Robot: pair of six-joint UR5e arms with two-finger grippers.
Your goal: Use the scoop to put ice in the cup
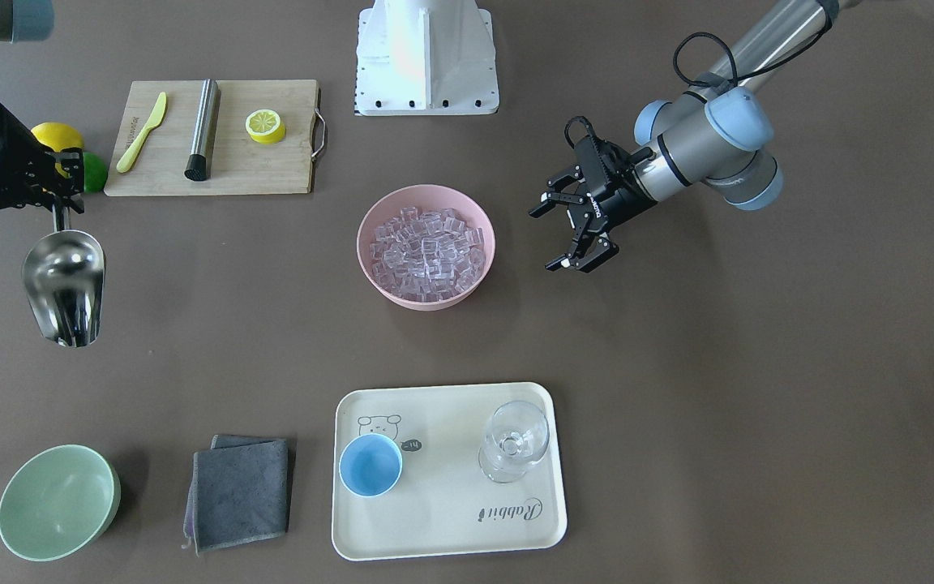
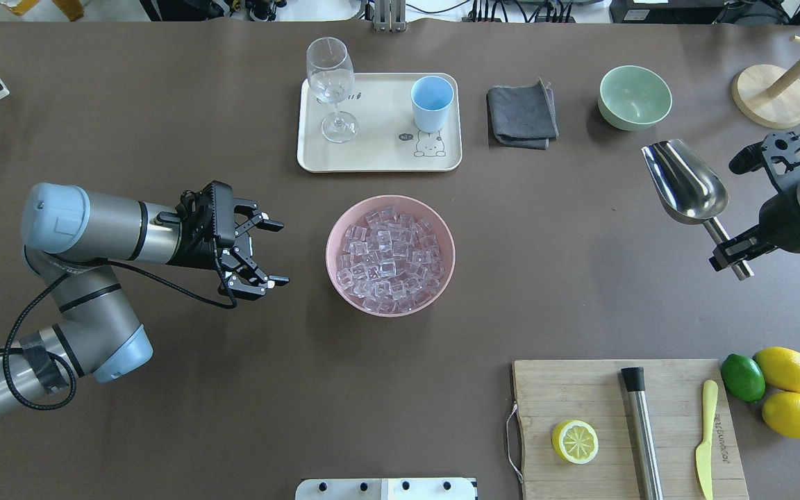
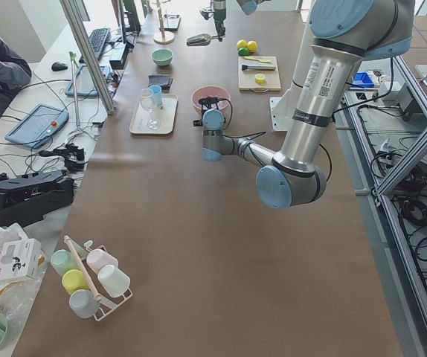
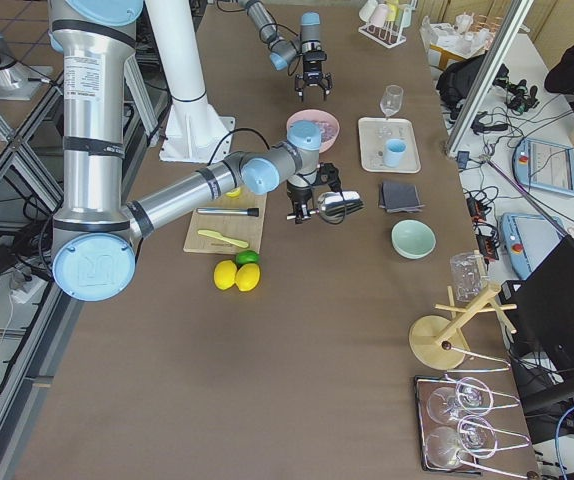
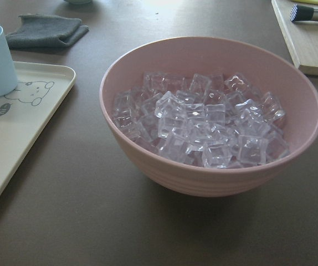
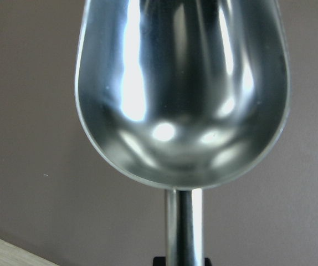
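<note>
Filling the right wrist view, the shiny steel scoop (image 6: 181, 94) with its deep rounded trough is seen empty, open side up. Its thin rod handle is clamped near its end by the right gripper (image 2: 732, 251), whose fingers are closed on it. By this hold, it is judged, the whole trough is left free to be dug into the ice. The scoop is held off the surface, well apart from the round pink bowl (image 2: 331, 243), on that bowl's right.

The small clear ice cubes (image 2: 389, 260) are heaped in the bowl, and none is seen outside it. Near the bowl, on its left, the left gripper (image 2: 276, 253) is held with fingers spread and nothing between them. It is aimed at the bowl's wall, probably so that the bowl can be steadied.

Beyond the bowl, on the side away from the robot, the small light-blue handleless cup (image 2: 432, 103) is stood upright on a cream rectangular tray (image 2: 372, 149), its mouth up to receive ice. It looks empty, so no ice is judged to have been delivered yet.
</note>
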